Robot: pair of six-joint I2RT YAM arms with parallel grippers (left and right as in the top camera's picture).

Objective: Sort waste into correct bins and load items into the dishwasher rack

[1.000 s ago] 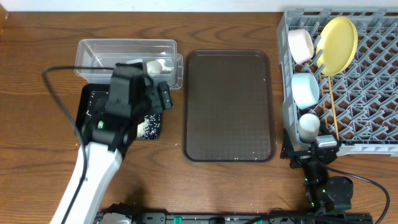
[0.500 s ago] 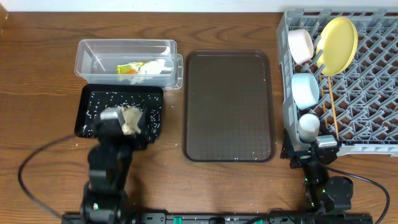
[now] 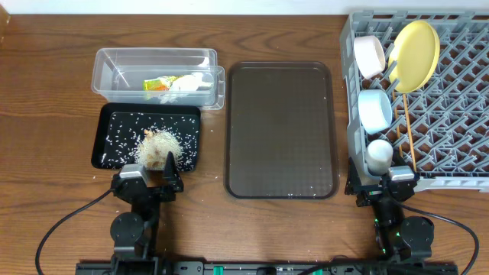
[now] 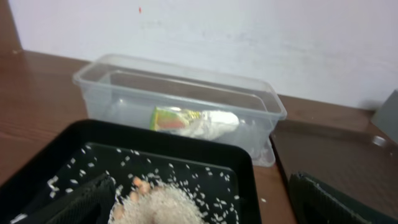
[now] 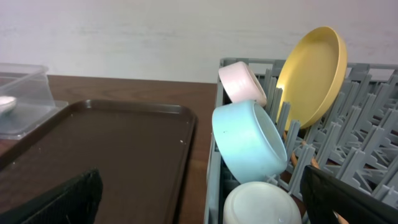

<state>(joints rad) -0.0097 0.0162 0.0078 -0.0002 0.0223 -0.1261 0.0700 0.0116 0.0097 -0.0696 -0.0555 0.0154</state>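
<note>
The printed wrapper (image 3: 164,84) with white scrap lies in the clear tub (image 3: 114,61). A pile of rice leftovers (image 3: 157,147) sits on the black tray (image 3: 107,145), with loose grains around it. The grey rack (image 3: 451,114) holds the yellow plate (image 3: 415,53), pinkish bowl (image 3: 369,55), light blue bowl (image 3: 374,109), white cup (image 3: 379,153) and chopsticks (image 3: 407,130). My left gripper (image 3: 149,183) is open and empty at the black tray's near edge (image 4: 208,205). My right gripper (image 3: 386,183) is open and empty in front of the rack (image 5: 205,199), by the cup (image 5: 258,205).
A large dark brown serving tray (image 3: 279,130) lies between the bins and the rack, with a few crumbs on it. The rack's right part has free slots. Cables run along the table's front edge.
My left arm has pulled back from over the tub and black tray to the tray's near edge. The rice pile now lies uncovered on the black tray. The right arm has not moved.
</note>
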